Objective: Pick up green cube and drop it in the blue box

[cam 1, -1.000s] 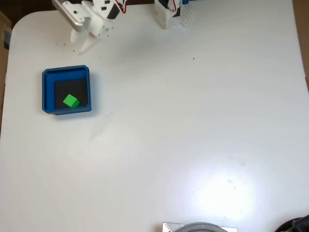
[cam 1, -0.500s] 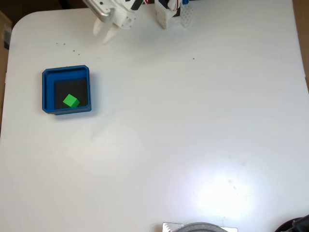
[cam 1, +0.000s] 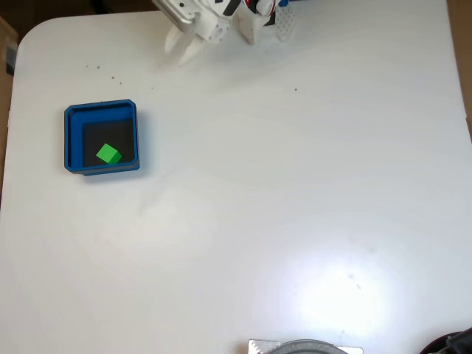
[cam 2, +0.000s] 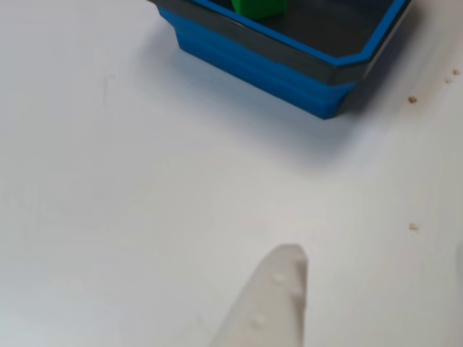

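The green cube [cam 1: 108, 154] lies inside the blue box [cam 1: 72, 137], on its dark floor near the lower wall in the fixed view. My white gripper [cam 1: 182, 50] hangs open and empty near the table's far edge, well up and to the right of the box. In the other view, the blue box [cam 2: 253, 61] sits at the top with the green cube [cam 2: 259, 6] cut off by the frame edge. One white fingertip [cam 2: 278, 289] pokes up from the bottom over bare table.
The arm's white base [cam 1: 258, 21] stands at the top edge of the white table. A grey round object [cam 1: 306, 346] and a dark item [cam 1: 451, 343] sit at the bottom edge. Small crumbs [cam 1: 103, 70] dot the surface above the box.
My gripper has swung to the right along the far edge, farther away from the box. The cube and the box have stayed still.
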